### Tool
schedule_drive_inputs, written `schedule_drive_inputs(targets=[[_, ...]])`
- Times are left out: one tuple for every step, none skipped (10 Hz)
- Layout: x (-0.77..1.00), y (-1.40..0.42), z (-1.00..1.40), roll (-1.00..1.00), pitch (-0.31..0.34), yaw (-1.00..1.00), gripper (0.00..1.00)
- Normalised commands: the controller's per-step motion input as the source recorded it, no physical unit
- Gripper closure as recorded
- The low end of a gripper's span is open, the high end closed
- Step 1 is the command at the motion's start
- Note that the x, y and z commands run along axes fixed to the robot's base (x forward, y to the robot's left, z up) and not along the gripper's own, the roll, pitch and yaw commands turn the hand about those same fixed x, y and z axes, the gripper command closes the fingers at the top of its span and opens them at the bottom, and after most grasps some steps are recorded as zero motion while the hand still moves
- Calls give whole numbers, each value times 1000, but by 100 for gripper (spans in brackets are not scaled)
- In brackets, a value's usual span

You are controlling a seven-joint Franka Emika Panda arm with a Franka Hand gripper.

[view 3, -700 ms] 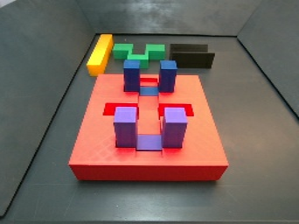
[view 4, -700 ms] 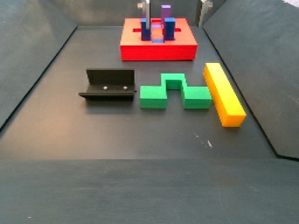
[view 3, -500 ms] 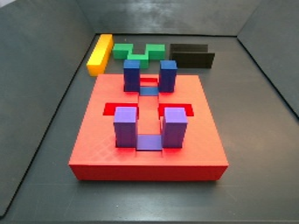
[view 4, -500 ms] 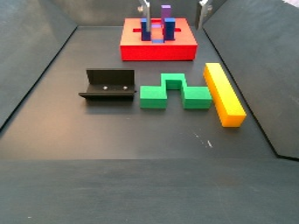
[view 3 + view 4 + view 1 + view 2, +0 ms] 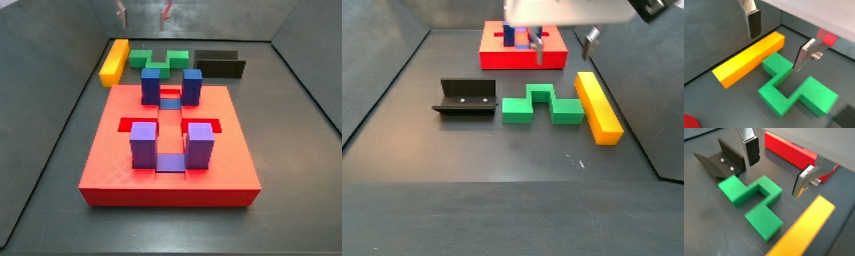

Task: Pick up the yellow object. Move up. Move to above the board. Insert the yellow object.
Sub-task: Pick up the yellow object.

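Observation:
The yellow object (image 5: 115, 59) is a long yellow-orange bar lying flat on the dark floor, beyond the board's far left corner and beside the green block; it also shows as the yellow object (image 5: 599, 106). The board (image 5: 168, 166) is a thick red slab carrying blue and purple upright blocks. My gripper (image 5: 564, 42) hangs open in the air above the green block, touching nothing. In both wrist views nothing is between the fingers (image 5: 753, 23); the green block lies below them, and the yellow object (image 5: 807, 226) sits off to one side.
A green notched block (image 5: 543, 105) lies right next to the bar, also seen as the green block (image 5: 793, 88). The fixture (image 5: 465, 98) stands beyond the green block, shown too as the fixture (image 5: 723, 160). Grey walls enclose the floor.
My gripper has come down into both side views; before, only its fingertips showed at the top edge of one. The pieces have not moved.

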Motion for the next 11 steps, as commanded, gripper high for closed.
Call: schedule_drive_inputs(targets=[[-926,14,-286,-4,-269,46,0],[-886,31,-254,0,-280,86,0],[-789,0,-289,33,-241,69,0],[-429,0,-220,79,-156,69,0],[-257,0,-203,90,-79,3,0],[-297,0,-289,134,-36,0,0],[-214,0,-220,119,0,0,0],[0,0,-69,134,0,0,0],[43,0,-77,147,10,0,0],[0,0,-271,136,0,0,0],[0,0,-306,160,0,0,0]])
